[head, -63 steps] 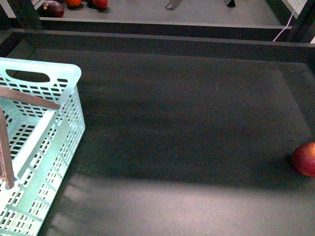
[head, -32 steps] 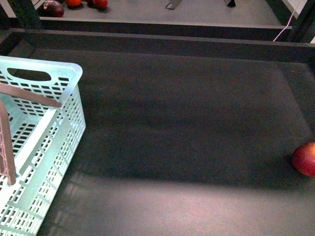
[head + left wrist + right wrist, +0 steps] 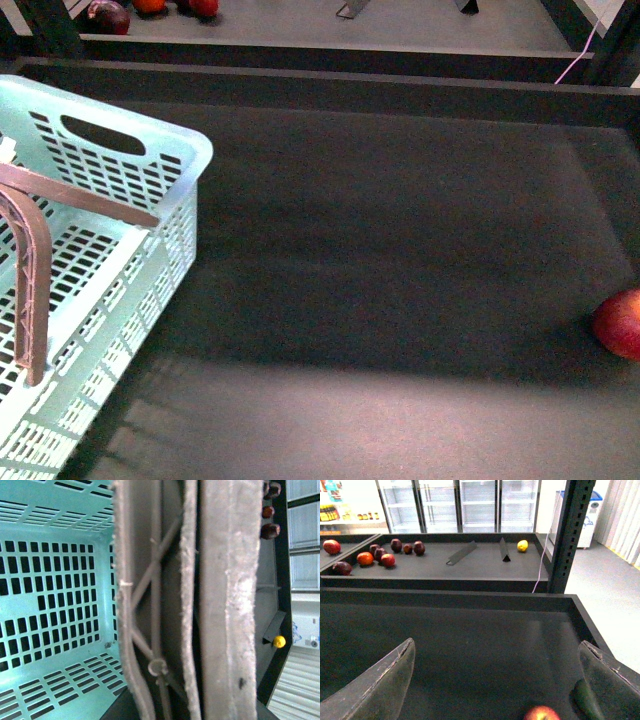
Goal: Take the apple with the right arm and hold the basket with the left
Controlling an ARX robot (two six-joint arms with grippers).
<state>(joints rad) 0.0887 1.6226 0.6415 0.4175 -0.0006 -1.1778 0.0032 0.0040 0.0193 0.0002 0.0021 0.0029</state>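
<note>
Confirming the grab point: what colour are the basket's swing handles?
Brown handles, ribbed, on the light aqua basket; clearest in the front view.

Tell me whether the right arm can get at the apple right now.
Probably yes. The right gripper is open and the apple lies on bare table between its fingers, a dark green object right beside it; the basket sits far off on the left.

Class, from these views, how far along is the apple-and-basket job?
Done: the left gripper looks clamped on the brown handle of the basket. In hand: the open right gripper hovers near the apple, not touching. Remaining: close on the apple and lift it.
</note>
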